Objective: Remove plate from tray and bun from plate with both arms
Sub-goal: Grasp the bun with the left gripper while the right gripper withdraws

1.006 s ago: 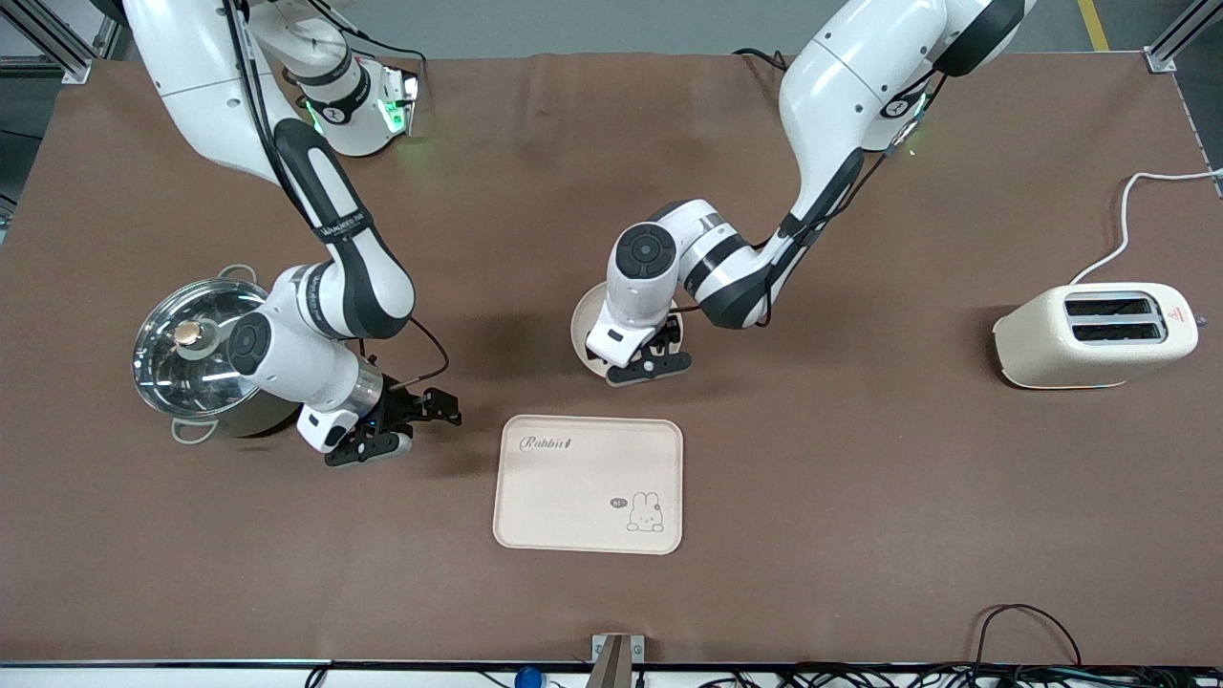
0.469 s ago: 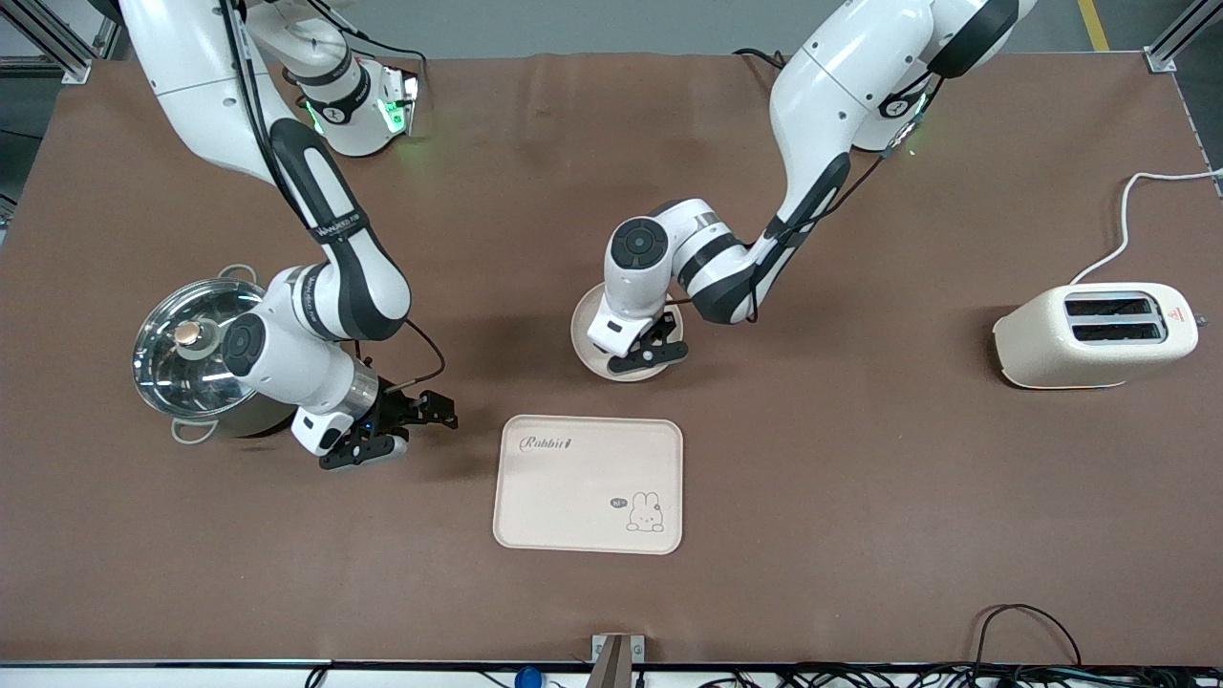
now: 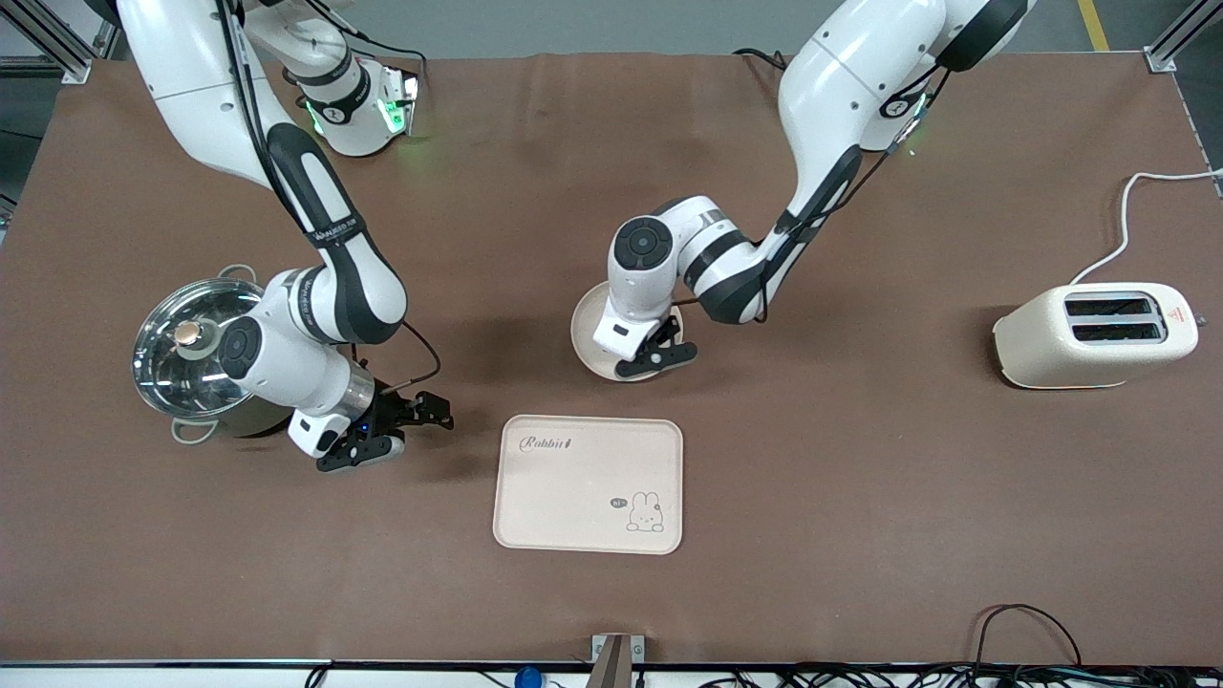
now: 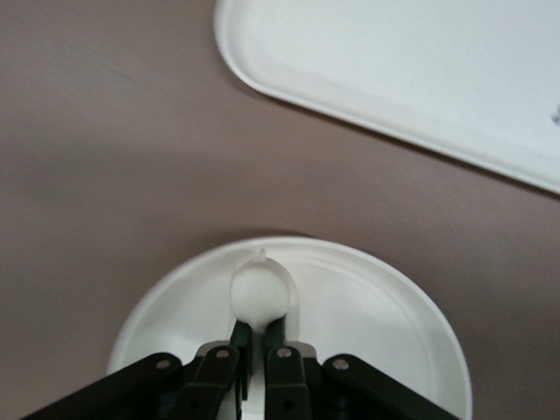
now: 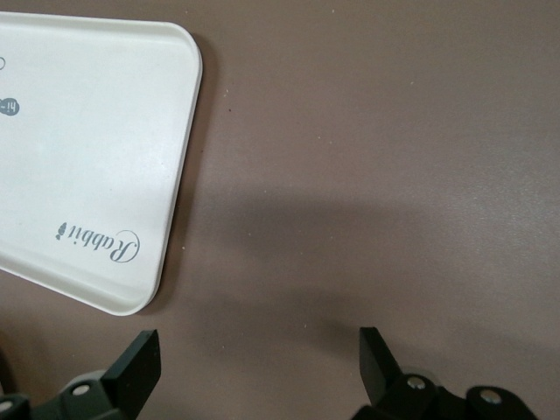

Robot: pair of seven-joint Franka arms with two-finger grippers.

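Your left gripper (image 3: 654, 350) sits low over the plate (image 3: 588, 334), its fingers (image 4: 241, 337) pinched on the bun (image 4: 260, 290), which rests on the plate's inner surface near the rim. The plate lies on the brown table (image 3: 860, 497), just farther from the front camera than the tray (image 3: 589, 484) and apart from it. Your right gripper (image 3: 387, 435) hovers over bare table between the steel pot (image 3: 196, 349) and the tray, its fingers (image 5: 136, 367) spread wide with nothing between them. The pot, lid on, stands toward the right arm's end; the toaster (image 3: 1095, 334) stands toward the left arm's end, well apart from the plate.
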